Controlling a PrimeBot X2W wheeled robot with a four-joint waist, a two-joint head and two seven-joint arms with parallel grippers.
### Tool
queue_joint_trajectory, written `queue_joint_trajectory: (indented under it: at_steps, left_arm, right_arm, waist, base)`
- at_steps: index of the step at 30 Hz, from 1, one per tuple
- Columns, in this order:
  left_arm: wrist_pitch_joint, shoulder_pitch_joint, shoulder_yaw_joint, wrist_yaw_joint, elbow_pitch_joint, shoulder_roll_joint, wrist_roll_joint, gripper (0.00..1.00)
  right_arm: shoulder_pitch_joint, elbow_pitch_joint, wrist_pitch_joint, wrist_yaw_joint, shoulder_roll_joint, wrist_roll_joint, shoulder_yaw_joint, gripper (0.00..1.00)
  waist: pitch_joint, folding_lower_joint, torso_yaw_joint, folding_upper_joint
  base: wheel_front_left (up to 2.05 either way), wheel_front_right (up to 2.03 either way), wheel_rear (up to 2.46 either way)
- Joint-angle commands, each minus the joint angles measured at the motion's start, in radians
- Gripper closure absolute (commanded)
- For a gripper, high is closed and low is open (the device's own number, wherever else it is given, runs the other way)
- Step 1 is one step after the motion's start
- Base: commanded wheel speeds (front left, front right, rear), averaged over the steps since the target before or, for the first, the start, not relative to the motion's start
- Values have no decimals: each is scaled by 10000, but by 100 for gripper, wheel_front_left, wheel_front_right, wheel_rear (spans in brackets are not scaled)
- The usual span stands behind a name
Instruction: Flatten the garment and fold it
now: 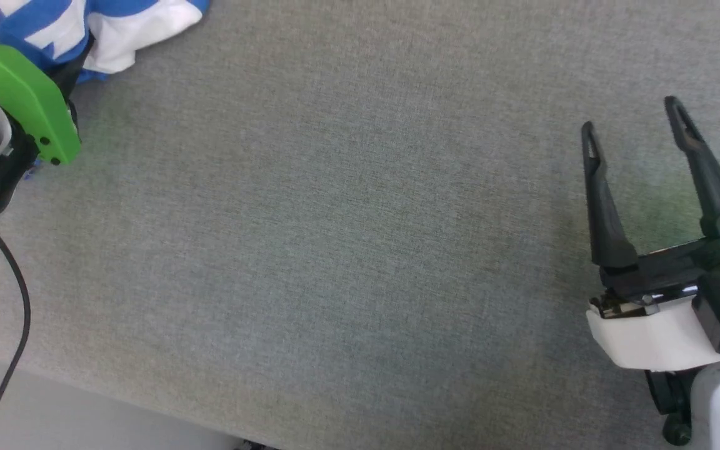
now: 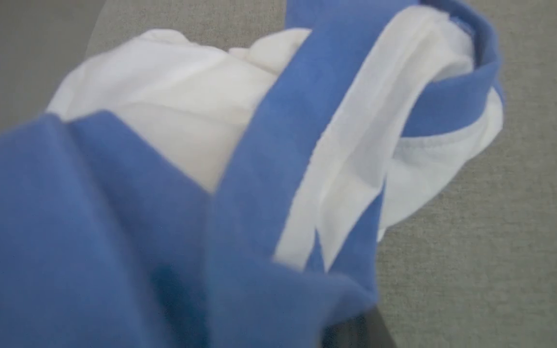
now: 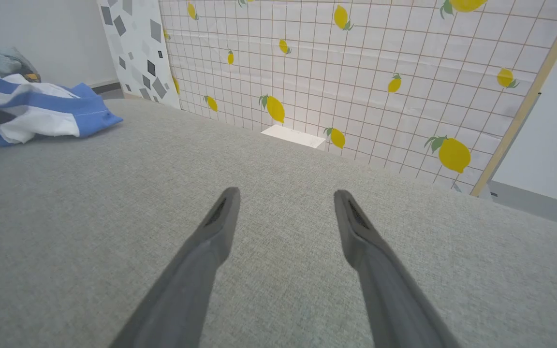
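A grey woven surface [image 1: 347,250] is stretching flat across the head view, its near edge running along the lower left. The shirt [image 1: 119,34] is lying crumpled on it at that view's top left, white and blue folds bunching in a heap.

The shirt [image 1: 116,37] is white with royal-blue bands and lies far left on a table [image 1: 335,250] of flecked grey weave. The right gripper [image 1: 630,115] is black, white at its base, with a green glow. The cover [image 1: 16,94] at left is bright green. The far screen [image 3: 380,63] is white and gridded, with yellow, green-leaved lemons.
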Motion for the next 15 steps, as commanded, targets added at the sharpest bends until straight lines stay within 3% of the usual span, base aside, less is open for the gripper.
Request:
queue_joint_trajectory:
  at_steps: [1, 15]
  left_arm:
    - [-57, -100, -42, 6, 177, 256, -63, 100]
    - [-840, -484, 472, 7, -195, 1511, -276, 100]
  right_arm:
    - [-24, 121, -147, -17, 7, 121, 9, 0]
    - [315, 1518, -1216, -17, 82, 1337, -603, 0]
  waist:
    - [-398, 0, -46, 0]
    - [-2950, 0, -432, 0]
  base:
    - [0, 0, 0]
    - [0, 0, 0]
